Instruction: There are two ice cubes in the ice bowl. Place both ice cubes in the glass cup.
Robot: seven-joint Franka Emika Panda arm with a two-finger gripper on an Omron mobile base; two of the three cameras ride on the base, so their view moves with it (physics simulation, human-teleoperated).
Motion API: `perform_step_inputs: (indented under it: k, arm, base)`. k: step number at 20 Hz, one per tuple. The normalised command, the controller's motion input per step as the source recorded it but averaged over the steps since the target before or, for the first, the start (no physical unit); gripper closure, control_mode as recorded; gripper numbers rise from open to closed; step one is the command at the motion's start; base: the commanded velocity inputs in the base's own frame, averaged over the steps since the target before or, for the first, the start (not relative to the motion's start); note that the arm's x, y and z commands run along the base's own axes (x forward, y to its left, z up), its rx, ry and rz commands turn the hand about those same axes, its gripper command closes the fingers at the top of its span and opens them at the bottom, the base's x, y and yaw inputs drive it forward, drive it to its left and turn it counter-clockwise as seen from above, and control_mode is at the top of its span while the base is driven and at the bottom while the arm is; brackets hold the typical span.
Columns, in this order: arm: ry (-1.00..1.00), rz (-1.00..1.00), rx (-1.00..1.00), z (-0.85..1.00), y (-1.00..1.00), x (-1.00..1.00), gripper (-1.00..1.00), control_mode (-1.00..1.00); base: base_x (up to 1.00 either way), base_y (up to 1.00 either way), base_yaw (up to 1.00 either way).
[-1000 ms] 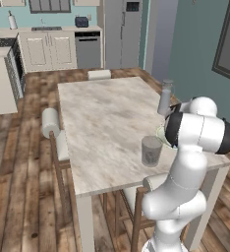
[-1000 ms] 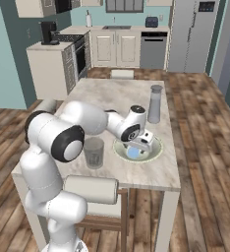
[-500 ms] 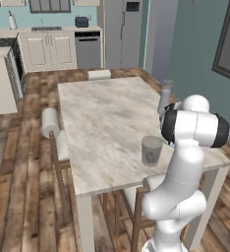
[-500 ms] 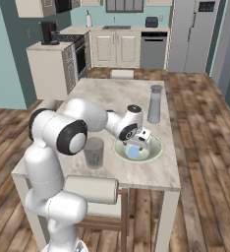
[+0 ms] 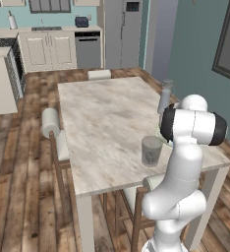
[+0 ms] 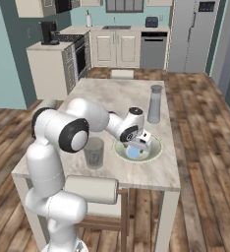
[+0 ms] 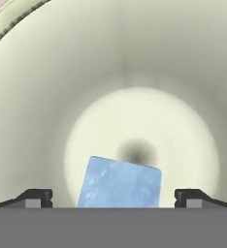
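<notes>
The ice bowl (image 6: 157, 147), pale greenish-cream, sits on the marble table near its right edge. A pale blue ice cube (image 7: 119, 183) lies on the bowl's floor (image 7: 135, 72), also visible as a blue patch (image 6: 133, 153) from the right base view. My gripper (image 7: 114, 199) is lowered into the bowl, open, with its two fingertips (image 7: 38, 197) on either side of the cube and apart from it. From the right base view the hand (image 6: 137, 142) points down over the bowl's middle. The glass cup (image 6: 94, 152) (image 5: 151, 150) stands upright to the bowl's left, near the table's front edge.
A tall slim grey capped bottle (image 6: 155, 104) (image 5: 164, 98) stands just behind the bowl. A chair's padded backrest (image 5: 50, 122) is at the table's left side. Chairs sit at the near end (image 6: 92, 189) and far end (image 6: 122, 74). Kitchen cabinets line the back wall.
The hand has dropped lower into the bowl, closing in on the blue cube. The jaws have stayed open; cup and bottle have not moved.
</notes>
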Motion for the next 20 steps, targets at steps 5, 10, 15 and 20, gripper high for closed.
perform_step_inputs:
  k: [5, 10, 15, 20]
  arm:
    - [0.0, 0.0, 0.0, -0.08, 0.0, 0.01, -1.0, -1.0]
    - [0.0, 0.0, 0.0, -0.08, 0.0, 0.01, -1.0, -1.0]
    - [0.0, 0.0, 0.0, -0.25, 0.0, 0.0, -1.0, -1.0]
    - [0.0, 0.0, 0.0, -0.07, 0.0, 0.0, 1.0, -1.0]
  base:
    - [0.0, 0.0, 0.0]
    - [0.0, 0.0, 0.0]
    - [0.0, 0.0, 0.0]
    - [0.0, 0.0, 0.0]
